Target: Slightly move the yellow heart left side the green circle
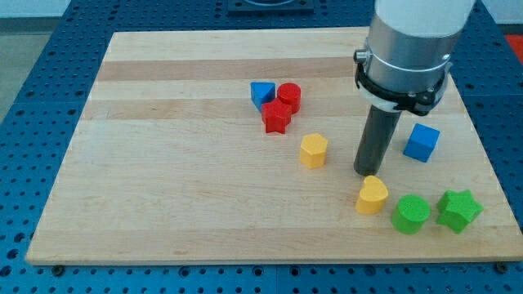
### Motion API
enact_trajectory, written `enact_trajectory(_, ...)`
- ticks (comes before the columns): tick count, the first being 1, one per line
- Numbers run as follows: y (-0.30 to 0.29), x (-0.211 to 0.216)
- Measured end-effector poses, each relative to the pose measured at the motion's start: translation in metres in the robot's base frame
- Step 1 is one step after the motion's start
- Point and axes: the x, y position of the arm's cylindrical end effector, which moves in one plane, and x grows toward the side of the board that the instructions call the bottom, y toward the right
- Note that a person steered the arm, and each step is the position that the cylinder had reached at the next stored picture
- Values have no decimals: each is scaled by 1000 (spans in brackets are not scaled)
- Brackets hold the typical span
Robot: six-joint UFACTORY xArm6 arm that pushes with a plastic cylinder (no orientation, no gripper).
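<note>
Wooden desk (163, 204), yellow heart (372, 196) near the view's bottom right, just left of green circle (409, 214), my tip (365, 172) just above the heart, no pincer fitted, green star (458, 211) at right, yellow hexagon (313, 151) mid-board.

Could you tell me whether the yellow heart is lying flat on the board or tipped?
Flat: the yellow heart shows its heart-shaped top face upward, resting on the board just below my tip.
</note>
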Motion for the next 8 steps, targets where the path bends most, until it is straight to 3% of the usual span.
enact_trajectory(8,-18,28)
